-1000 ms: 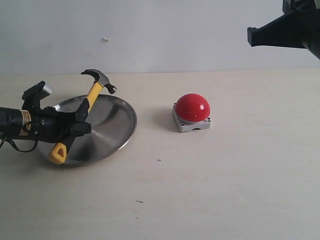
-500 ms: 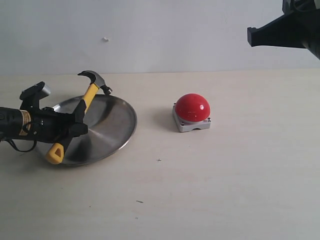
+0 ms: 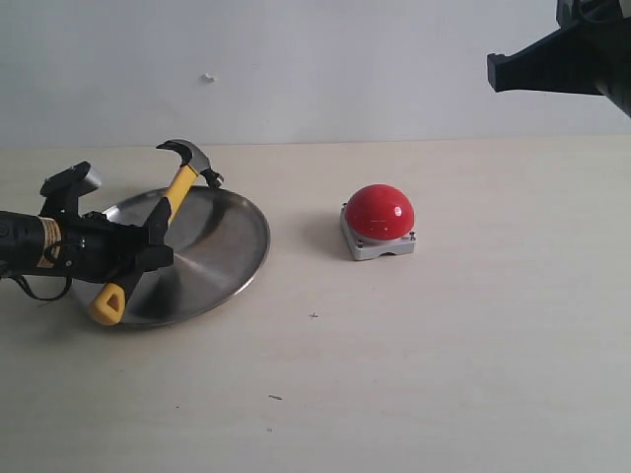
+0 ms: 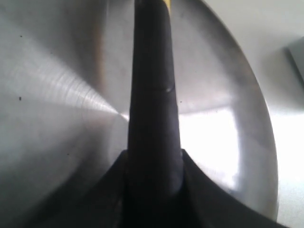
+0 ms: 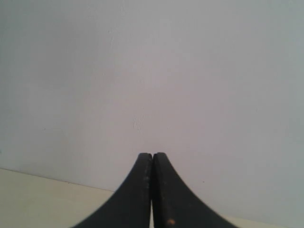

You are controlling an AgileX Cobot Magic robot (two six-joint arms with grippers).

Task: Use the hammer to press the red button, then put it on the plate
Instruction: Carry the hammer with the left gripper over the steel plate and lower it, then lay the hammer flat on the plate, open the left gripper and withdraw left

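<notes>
My left gripper (image 3: 153, 241) is shut on the black grip of the hammer (image 3: 177, 192), holding it tilted over the silver plate (image 3: 222, 246). The steel head points up and away at the plate's far rim, and the yellow butt hangs by the near left rim. In the left wrist view the dark handle (image 4: 153, 95) runs up the middle between my jaws, with the brushed plate (image 4: 57, 95) beneath. The red button (image 3: 379, 212) on its grey base sits to the right of the plate, untouched. My right gripper (image 5: 152, 156) is shut, raised high at the upper right (image 3: 503, 69), facing the wall.
The pale wooden tabletop (image 3: 444, 355) spreads around the plate and button, with a few small dark specks near the front. A light wall (image 3: 315, 59) stands behind the table.
My left gripper has carried the hammer a little to the left and lower over the plate; in the last half second it barely moved. The right arm stayed still.
</notes>
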